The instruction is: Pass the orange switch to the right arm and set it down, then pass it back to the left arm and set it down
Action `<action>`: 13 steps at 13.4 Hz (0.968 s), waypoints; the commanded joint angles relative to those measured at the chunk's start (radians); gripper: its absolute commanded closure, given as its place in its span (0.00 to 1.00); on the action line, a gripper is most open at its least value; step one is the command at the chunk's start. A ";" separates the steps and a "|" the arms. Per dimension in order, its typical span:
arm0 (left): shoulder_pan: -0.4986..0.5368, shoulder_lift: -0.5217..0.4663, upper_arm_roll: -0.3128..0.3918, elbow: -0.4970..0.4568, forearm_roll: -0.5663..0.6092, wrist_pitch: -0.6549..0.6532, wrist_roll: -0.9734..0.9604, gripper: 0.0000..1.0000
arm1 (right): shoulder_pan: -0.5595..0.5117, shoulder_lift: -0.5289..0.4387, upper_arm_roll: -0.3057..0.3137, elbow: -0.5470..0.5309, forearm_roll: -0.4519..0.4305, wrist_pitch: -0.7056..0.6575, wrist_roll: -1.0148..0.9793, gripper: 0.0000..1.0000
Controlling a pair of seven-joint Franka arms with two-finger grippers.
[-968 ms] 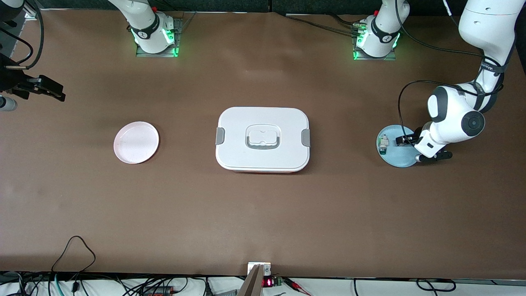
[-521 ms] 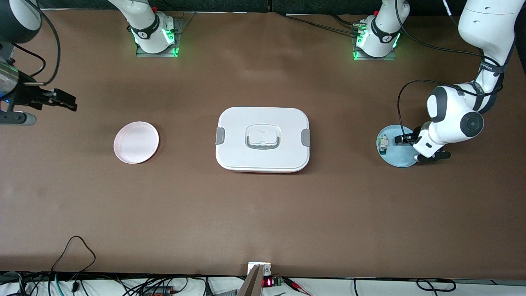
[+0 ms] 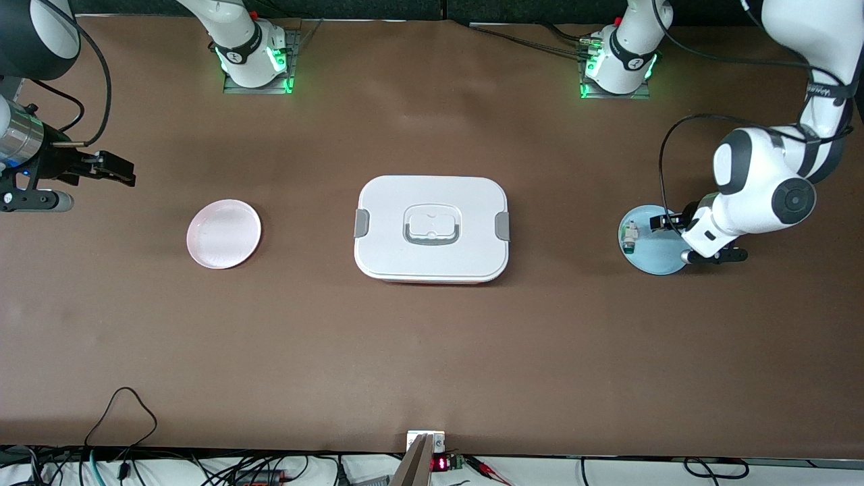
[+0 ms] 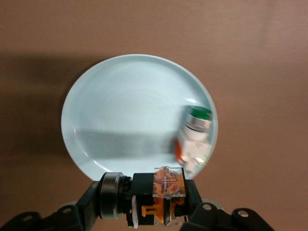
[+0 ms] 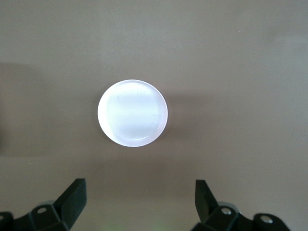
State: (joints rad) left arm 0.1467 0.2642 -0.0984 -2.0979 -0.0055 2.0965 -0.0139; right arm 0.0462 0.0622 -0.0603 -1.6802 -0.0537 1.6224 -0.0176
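My left gripper (image 3: 665,223) is shut on the orange switch (image 4: 166,192), a small black part with an orange section and a silver ring. It holds the switch lying crosswise, just above the edge of the pale blue plate (image 3: 658,260) at the left arm's end of the table. The box (image 3: 391,202), white with grey clips and a lid handle, sits mid-table between the two plates. My right gripper (image 3: 125,177) hangs open and empty over the bare table, toward the right arm's end from the pink plate (image 3: 223,233). In the right wrist view the pink plate (image 5: 133,112) shows ahead of the spread fingertips (image 5: 77,192).
A small white-and-green part (image 3: 630,236) lies on the blue plate (image 4: 125,115), seen in the left wrist view as a blurred cylinder (image 4: 195,137). Cables run along the table edge nearest the front camera.
The right arm has swung in over the table toward the pink plate. The left wrist has risen a little with the switch, drifting toward the left arm's end.
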 commanded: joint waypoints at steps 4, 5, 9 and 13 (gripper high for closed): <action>0.002 -0.149 -0.104 0.123 -0.040 -0.391 -0.101 0.84 | -0.002 -0.012 -0.007 0.027 0.211 -0.032 -0.025 0.00; 0.004 -0.160 -0.131 0.178 -0.091 -0.492 -0.131 0.86 | 0.007 -0.007 -0.001 0.027 0.253 -0.032 -0.045 0.00; 0.004 -0.166 -0.242 0.373 -0.242 -0.743 -0.329 0.91 | 0.064 0.005 0.005 0.005 0.469 0.054 -0.068 0.00; 0.004 -0.169 -0.306 0.498 -0.545 -0.891 -0.669 0.94 | 0.098 0.027 0.005 -0.012 0.754 0.140 -0.058 0.00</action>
State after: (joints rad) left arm 0.1420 0.0829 -0.3751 -1.6743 -0.4519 1.2688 -0.5424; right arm 0.1322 0.0868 -0.0509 -1.6750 0.5825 1.7279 -0.0668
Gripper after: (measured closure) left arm 0.273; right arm 0.000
